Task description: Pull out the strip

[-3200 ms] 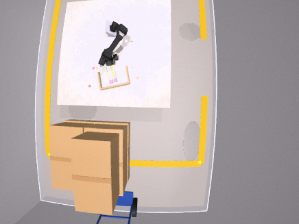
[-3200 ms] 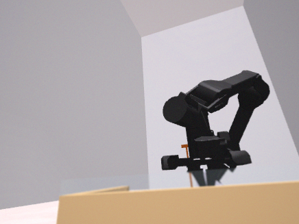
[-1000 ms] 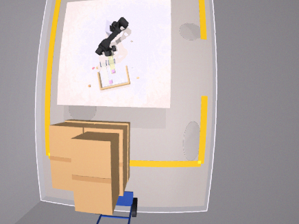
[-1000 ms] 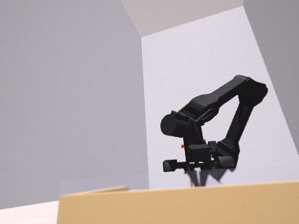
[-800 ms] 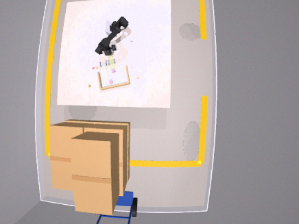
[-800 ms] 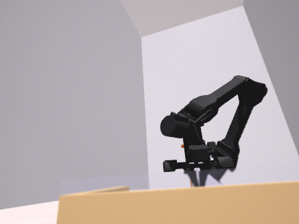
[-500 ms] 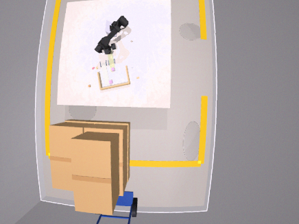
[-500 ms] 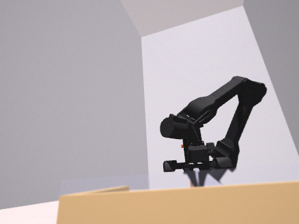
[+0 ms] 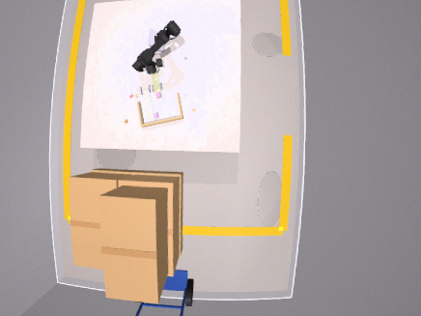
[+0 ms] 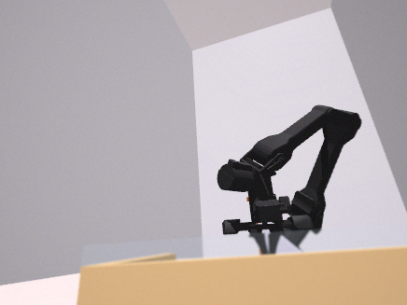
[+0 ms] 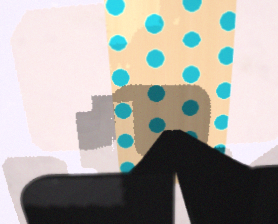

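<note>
Roughly mid-task, by my reading. On the white mat [image 9: 208, 74] the arm [image 9: 154, 51] is folded low, wrist near the surface in the exterior view. An open-fronted wooden tray [image 9: 181, 104] sits just beyond it. The top view shows a pale strip [image 9: 155, 80] running from under the wrist toward the tray mouth, with a small pink cube [image 9: 157, 95] at its far end. That cube is probably the labelled one, though no label is legible at this size. A second pink cube [image 9: 156, 116] lies deeper in the tray. In the wrist view the strip is tan with cyan dots, directly below the gripper [image 11: 175, 137]. The fingers are clenched tight, with nothing visibly between them. Whether the tips press on the strip cannot be told. Judgement: strip extraction is under way but not finished. Still to do: free the cube from the strip, grasp it and lift it.
</note>
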You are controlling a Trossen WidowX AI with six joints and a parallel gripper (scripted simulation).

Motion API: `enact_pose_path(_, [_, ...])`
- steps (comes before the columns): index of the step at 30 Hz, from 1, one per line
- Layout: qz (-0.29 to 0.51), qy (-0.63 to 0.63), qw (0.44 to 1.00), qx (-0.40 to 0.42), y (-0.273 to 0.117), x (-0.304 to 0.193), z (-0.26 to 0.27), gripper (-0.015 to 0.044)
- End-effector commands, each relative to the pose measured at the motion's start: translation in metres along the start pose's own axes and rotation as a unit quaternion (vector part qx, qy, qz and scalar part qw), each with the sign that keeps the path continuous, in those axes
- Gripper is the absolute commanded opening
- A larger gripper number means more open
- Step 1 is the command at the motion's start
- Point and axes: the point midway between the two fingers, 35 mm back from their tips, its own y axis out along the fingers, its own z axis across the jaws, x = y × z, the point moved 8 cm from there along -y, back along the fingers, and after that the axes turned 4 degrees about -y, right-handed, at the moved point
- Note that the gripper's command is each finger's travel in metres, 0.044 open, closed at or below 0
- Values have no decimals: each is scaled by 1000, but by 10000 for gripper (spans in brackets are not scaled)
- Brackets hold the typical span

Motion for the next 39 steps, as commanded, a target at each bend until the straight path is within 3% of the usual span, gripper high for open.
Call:
enact_pose_path(1, [10,2,1000,5,4,-10,3,0])
enact_pose_path(18, [10,2,1000,5,3,-31,5,0])
enact_pose_path(23, [10,2,1000,3,-39,-22,0,0])
enact_pose_path(26, [10,2,1000,4,-42,-22,0,0])
enact_pose_path(30, [10,-65,998,4,-41,-3,-1,105])
enact_pose_path(39, [9,-73,997,5,-42,29,-2,341])
